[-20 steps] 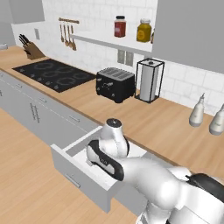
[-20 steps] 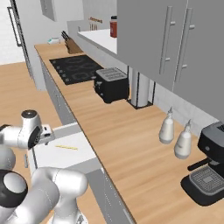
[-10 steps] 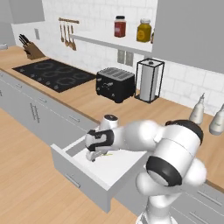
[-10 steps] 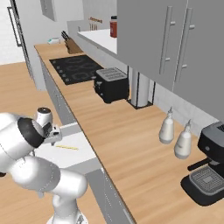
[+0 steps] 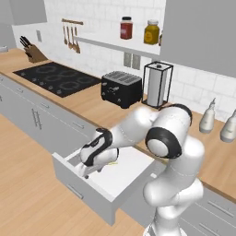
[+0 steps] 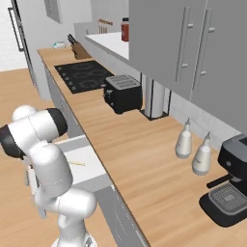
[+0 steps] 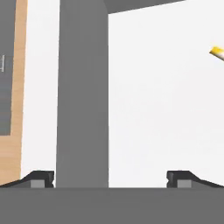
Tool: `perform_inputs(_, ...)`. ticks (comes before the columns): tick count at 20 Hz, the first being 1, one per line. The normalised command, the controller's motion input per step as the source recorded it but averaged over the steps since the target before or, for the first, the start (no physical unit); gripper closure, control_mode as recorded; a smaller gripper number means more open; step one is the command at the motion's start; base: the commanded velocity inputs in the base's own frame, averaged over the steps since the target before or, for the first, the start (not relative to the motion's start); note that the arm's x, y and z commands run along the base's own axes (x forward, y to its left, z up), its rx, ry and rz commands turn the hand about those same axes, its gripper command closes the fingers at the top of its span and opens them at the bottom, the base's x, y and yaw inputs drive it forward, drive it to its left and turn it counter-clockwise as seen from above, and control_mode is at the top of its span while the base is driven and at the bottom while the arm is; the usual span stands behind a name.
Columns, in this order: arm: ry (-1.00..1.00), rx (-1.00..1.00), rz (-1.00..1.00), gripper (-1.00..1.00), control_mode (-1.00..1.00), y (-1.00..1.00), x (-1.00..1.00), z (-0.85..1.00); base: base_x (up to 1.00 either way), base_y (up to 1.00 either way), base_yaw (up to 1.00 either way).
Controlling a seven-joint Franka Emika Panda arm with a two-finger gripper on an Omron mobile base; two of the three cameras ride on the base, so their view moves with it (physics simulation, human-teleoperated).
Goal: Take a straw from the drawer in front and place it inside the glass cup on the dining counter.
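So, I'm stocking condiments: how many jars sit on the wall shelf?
2: a black-lidded red jar and a yellow jar beside it on the shelf; more may be hidden.

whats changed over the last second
The arm swung forward and lowered the gripper into the open drawer, jaws spread wide, gripping nothing. The straw lies on the drawer floor where it was; the toaster and bottles stayed put.

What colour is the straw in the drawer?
Pale yellow. The straw shows best in the right base view, lying on the drawer's white floor.
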Motion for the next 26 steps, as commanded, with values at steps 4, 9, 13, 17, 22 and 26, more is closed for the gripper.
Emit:
perform_inputs(4, 0.00, 0.00, 0.00, -1.00, -1.00, 0.77, -0.34, -0.28, 0.00, 0.00, 0.00)
perform_inputs(9, 0.03, 0.00, 0.00, -1.00, -1.00, 0.93, -0.48, -0.20, 0.00, 0.00, 0.00)
perform_inputs(13, 0.04, 0.00, 0.00, -1.00, -1.00, 1.00, -0.66, -0.17, 0.00, 0.00, 0.00)
perform_inputs(17, -0.10, 0.00, -0.04, -1.00, -1.00, 0.33, -0.59, 0.39, 0.00, 0.00, 0.00)
perform_inputs(22, -0.20, 0.00, -0.18, -1.00, -1.00, -0.70, -0.05, 0.83, 0.00, 0.00, 0.00)
perform_inputs(26, -0.06, -0.03, -0.19, -1.00, -1.00, -0.94, 0.00, 0.31, 0.00, 0.00, 0.00)
